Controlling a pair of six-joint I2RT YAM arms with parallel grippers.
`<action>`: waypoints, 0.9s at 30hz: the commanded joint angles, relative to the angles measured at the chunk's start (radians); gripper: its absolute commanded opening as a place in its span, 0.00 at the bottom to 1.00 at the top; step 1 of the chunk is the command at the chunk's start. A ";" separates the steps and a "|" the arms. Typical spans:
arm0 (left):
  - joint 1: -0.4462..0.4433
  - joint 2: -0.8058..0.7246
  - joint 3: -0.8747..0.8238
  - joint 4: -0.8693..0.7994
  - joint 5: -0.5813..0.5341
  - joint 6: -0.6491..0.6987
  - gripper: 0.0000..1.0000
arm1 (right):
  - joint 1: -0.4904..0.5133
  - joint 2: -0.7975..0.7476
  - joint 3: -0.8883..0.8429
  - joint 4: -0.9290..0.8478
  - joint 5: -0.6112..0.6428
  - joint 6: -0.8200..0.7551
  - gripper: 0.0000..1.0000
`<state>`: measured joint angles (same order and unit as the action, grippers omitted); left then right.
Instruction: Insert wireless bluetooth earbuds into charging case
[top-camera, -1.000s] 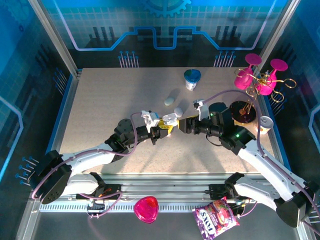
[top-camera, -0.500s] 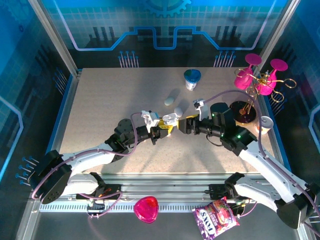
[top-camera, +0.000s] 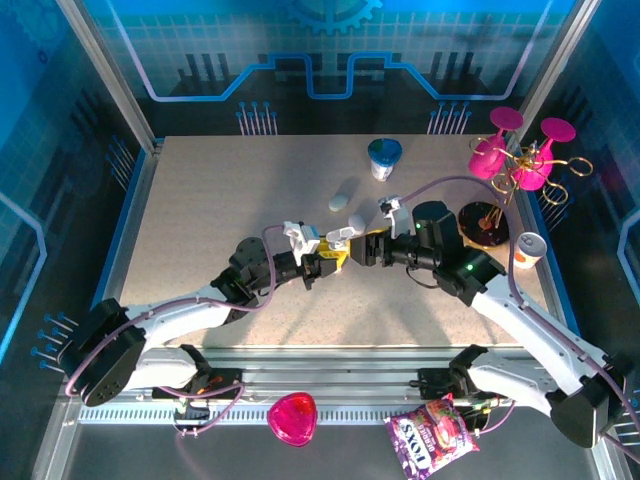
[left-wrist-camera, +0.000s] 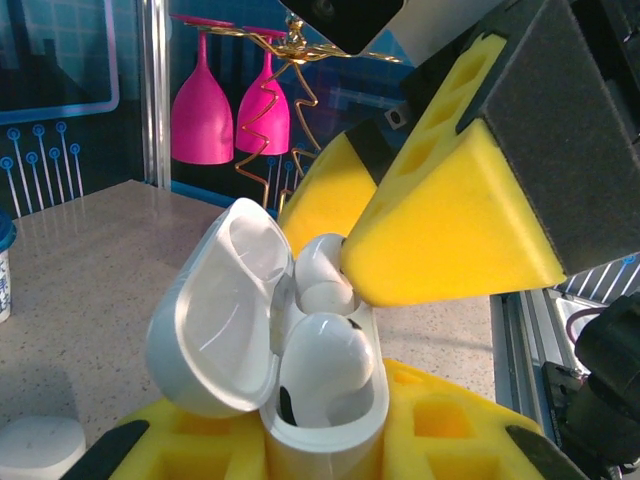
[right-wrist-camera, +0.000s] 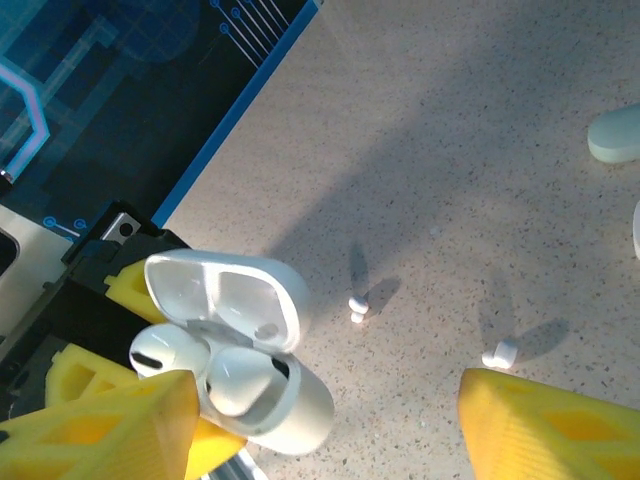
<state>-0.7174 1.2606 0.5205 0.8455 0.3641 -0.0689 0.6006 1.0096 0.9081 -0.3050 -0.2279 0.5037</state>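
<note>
Left gripper (top-camera: 333, 258) is clamping the open charging case (left-wrist-camera: 230, 330), which is cradling two earbuds (left-wrist-camera: 325, 360); right gripper (top-camera: 362, 248), fingers (left-wrist-camera: 450, 250) standing apart, is hovering just beside it, one fingertip seemingly touching the farther bud (left-wrist-camera: 322, 275), which is sitting proud

Glossy white plastic case (left-wrist-camera: 228, 312), speckled matt tabletop (top-camera: 220, 200)

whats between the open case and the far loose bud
A second loose bud on the table, roughly between the case and far bud, in the right wrist view.
</note>
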 joint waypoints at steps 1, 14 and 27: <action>-0.006 0.014 0.011 0.076 0.046 0.026 0.17 | 0.029 0.006 0.049 -0.023 0.052 -0.033 0.72; -0.005 -0.009 -0.025 0.015 0.075 0.247 0.17 | -0.014 -0.056 0.097 -0.038 0.056 0.042 0.83; -0.006 -0.053 0.027 -0.161 -0.010 0.492 0.17 | -0.042 0.261 0.435 -0.492 0.044 -0.029 0.80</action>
<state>-0.7177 1.2190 0.5102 0.7128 0.3782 0.3470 0.5606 1.2400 1.2865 -0.6682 -0.1493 0.5186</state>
